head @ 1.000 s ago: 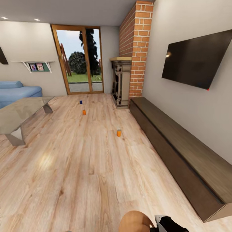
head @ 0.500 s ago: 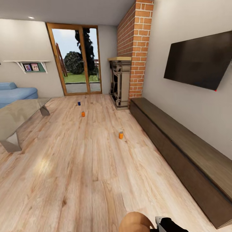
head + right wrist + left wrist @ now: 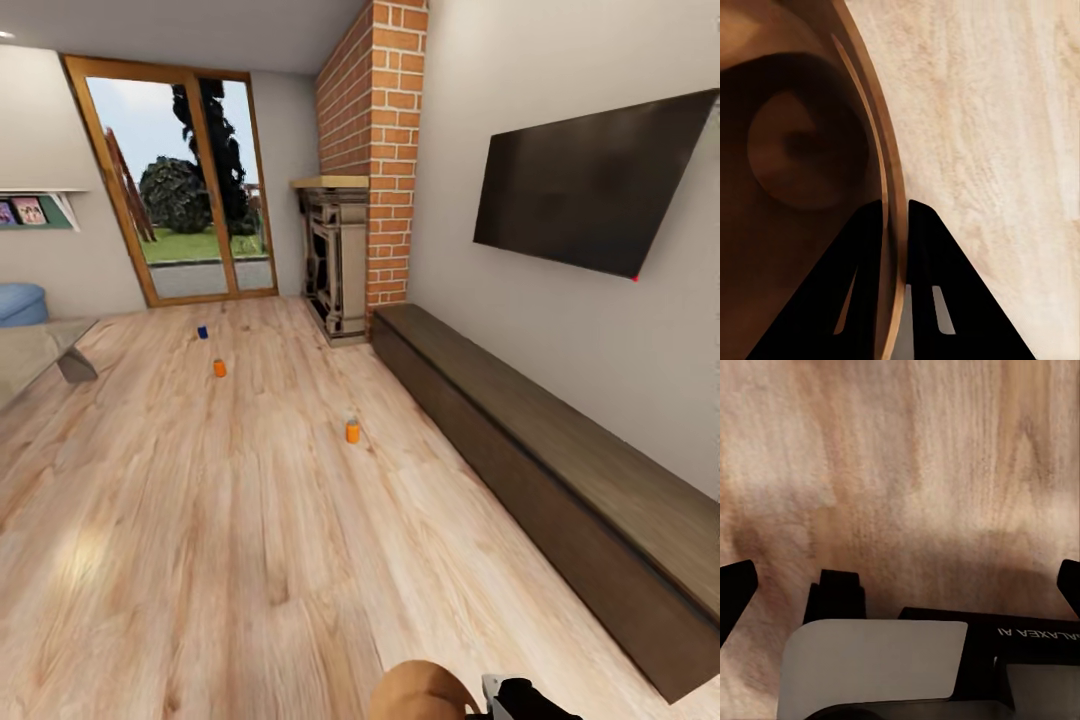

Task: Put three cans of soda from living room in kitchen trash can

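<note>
Three cans of soda stand apart on the light wood floor in the head view: a dark blue can [image 3: 202, 332] farthest, an orange can [image 3: 219, 368] just in front of it, and a second orange can [image 3: 352, 431] nearer, toward the right. The trash can [image 3: 420, 690] shows at the picture's lower edge with its orange-brown inside [image 3: 802, 150]. My right gripper [image 3: 894, 225] is shut on its rim, one finger inside and one outside. My left gripper [image 3: 902, 589] hangs open over bare floor, holding nothing.
A long dark wood bench [image 3: 560, 450] runs along the right wall under a TV [image 3: 590, 190]. A fireplace [image 3: 335, 265] and brick chimney stand beyond it. A glass coffee table [image 3: 40, 350] and blue sofa [image 3: 20, 300] are at the left, glass doors [image 3: 180, 190] at the back.
The whole head view has shifted: the camera has turned right and come closer, so table, sofa and doors slid left. The cans stand where they were. The trash can stays in my right gripper.
</note>
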### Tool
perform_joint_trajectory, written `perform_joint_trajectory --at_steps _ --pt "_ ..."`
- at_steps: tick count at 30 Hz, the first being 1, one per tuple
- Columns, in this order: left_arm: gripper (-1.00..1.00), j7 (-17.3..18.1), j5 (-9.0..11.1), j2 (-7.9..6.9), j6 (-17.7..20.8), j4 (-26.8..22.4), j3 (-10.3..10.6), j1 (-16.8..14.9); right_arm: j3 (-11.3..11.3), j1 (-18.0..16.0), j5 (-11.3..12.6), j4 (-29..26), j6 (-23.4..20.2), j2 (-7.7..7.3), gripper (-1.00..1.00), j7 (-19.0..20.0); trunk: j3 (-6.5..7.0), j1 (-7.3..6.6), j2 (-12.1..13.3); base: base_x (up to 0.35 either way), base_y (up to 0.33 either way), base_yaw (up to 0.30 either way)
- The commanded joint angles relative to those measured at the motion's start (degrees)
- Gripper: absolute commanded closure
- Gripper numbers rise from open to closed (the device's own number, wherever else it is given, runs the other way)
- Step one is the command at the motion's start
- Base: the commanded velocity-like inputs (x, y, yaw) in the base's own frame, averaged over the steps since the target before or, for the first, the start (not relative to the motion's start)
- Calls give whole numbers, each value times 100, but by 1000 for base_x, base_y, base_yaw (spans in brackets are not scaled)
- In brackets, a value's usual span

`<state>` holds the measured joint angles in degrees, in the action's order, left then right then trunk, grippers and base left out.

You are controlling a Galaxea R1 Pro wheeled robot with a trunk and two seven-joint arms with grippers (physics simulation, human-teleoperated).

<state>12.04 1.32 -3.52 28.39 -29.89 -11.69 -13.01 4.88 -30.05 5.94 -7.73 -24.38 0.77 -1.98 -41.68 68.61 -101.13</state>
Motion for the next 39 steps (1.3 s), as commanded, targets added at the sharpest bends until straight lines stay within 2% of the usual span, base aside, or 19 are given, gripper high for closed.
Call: perform_joint_trajectory --at_steps 1,23,39 --pt "-100 0 0 0 0 0 0 0 -31 -1 58 0 3 1 100 31 0 0 0 278 230 -223" --pt "-100 0 0 8 0 0 0 0 -25 -1 37 5 3 17 100 31 0 0 0 277 235 -204" --pt "-100 9 6 4 6 0 0 0 -25 -1 39 8 3 18 100 31 0 0 0 263 242 -149"
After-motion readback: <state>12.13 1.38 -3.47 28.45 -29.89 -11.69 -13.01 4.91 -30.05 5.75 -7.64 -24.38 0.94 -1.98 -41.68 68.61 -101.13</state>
